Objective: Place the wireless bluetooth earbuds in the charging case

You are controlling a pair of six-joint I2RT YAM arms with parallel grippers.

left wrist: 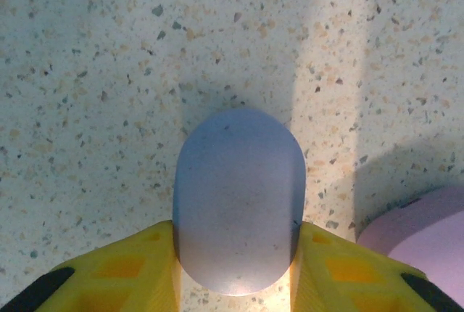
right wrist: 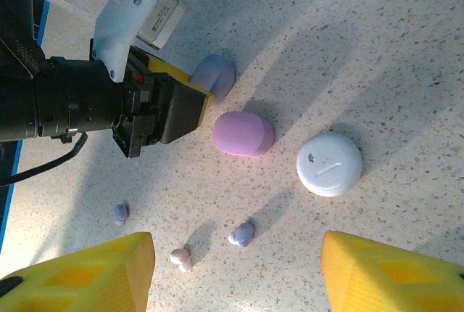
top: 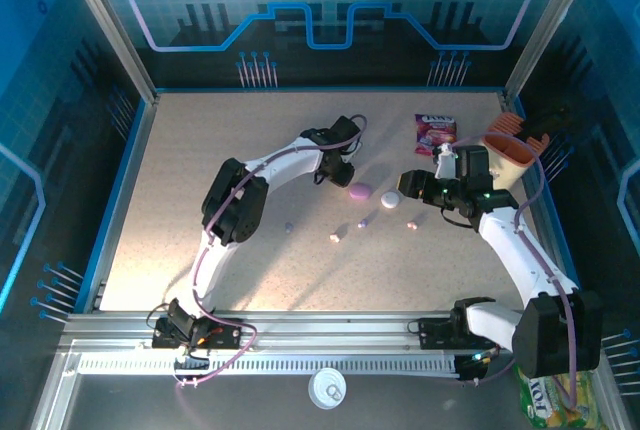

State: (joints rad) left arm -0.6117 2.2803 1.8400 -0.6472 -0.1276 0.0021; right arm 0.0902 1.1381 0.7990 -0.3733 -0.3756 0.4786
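Note:
A lavender-blue oval charging case [left wrist: 238, 196] lies on the speckled table between the yellow fingers [left wrist: 138, 268] of my left gripper [left wrist: 235, 247], which press both its sides. From above, the left gripper [top: 337, 172] sits just left of a pink case [top: 361, 190] and a white round case [top: 389, 199]. My right gripper [right wrist: 235, 276] hangs open above the table, nothing between its fingers. Below it lie tiny earbuds: a lavender one [right wrist: 243, 234], a pinkish-white one [right wrist: 180, 257] and another lavender one [right wrist: 120, 212]. One more earbud [top: 410, 223] lies to the right.
A purple snack packet [top: 436, 132] and an orange holder [top: 510, 150] sit at the back right. A white round lid [top: 327, 388] rests just in front of the near rail, and a green packet [top: 550, 397] lies at the bottom right. Blue walls border the table.

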